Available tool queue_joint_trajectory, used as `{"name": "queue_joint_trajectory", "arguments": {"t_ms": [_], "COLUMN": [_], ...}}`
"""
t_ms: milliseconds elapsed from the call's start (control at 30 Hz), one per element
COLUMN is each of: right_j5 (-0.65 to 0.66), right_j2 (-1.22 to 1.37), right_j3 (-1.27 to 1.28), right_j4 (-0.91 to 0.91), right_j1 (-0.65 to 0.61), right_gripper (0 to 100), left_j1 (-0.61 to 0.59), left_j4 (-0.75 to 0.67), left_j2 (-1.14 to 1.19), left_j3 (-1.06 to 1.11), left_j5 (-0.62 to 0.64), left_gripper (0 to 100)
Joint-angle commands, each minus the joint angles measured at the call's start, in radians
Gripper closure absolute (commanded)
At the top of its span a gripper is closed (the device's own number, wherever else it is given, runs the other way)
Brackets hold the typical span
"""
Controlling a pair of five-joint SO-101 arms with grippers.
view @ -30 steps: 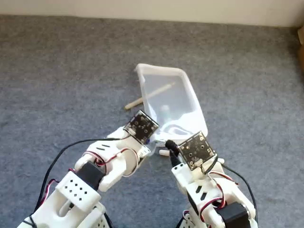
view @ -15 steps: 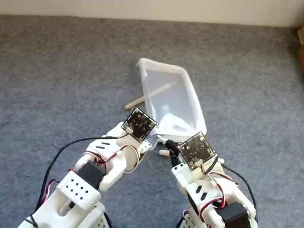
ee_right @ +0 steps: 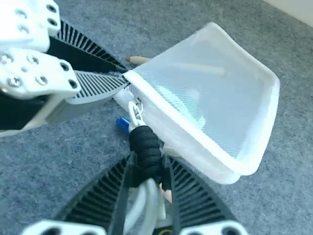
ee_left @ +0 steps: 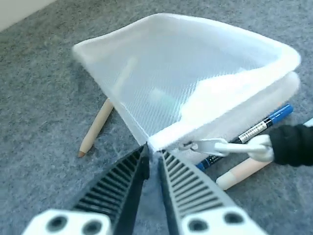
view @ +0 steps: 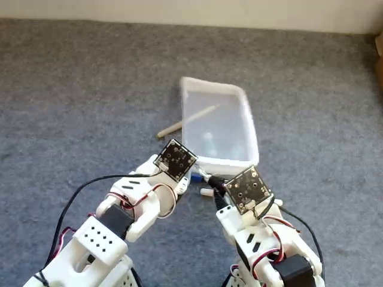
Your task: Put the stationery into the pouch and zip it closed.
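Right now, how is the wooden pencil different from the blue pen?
The wooden pencil is plain tan with a pointed tip; the blue pen is blue with a white printed label. The pencil sticks out at the side of the pouch, its far part seen through the mesh; the pen lies at the zipper end, beside the zipper pull. Both lie flat, the pencil with one end out on the grey carpet, the pen with both.

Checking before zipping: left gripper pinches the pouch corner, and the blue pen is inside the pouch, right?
No: the blue pen lies outside the pouch, on the carpet, as the left wrist view shows. The left gripper does pinch the corner.
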Motion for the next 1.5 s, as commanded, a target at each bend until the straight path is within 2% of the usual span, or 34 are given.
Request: {"name": "queue_joint_trajectory", "arguments": {"t_ms": [0, 267, 367, 567, 767, 900, 1133, 1467], "right_j5": [0.003, 0.008, 0.008, 0.009, 0.011, 0.038, 0.044, 0.072], "right_j2": [0.012, 0.010, 0.010, 0.010, 0.010, 0.010, 0.012, 0.087], "right_j3": [-0.071, -0.076, -0.117, -0.142, -0.142, -0.142, -0.142, -0.136], "right_j4": [-0.001, -0.005, -0.002, 0.002, -0.005, -0.005, -0.007, -0.070], "right_j1": [0.042, 0.136, 0.173, 0.243, 0.303, 0.341, 0.384, 0.493], "right_gripper": [99.4, 99.4, 99.4, 99.4, 99.4, 99.4, 99.4, 99.4], "left_j1": [0.016, -0.077, -0.088, -0.110, -0.197, -0.208, -0.208, -0.285], "left_j4": [-0.011, 0.124, 0.132, 0.241, 0.258, 0.279, 0.397, 0.407], "left_j2": [-0.002, -0.004, -0.004, -0.004, -0.004, -0.005, -0.005, -0.005], "left_j3": [-0.033, -0.142, -0.150, -0.232, -0.260, -0.269, -0.351, -0.351], "left_j5": [0.008, 0.011, 0.011, 0.018, 0.063, 0.064, 0.066, 0.068], "left_gripper": [99, 99, 99, 99, 99, 99, 99, 99]}}
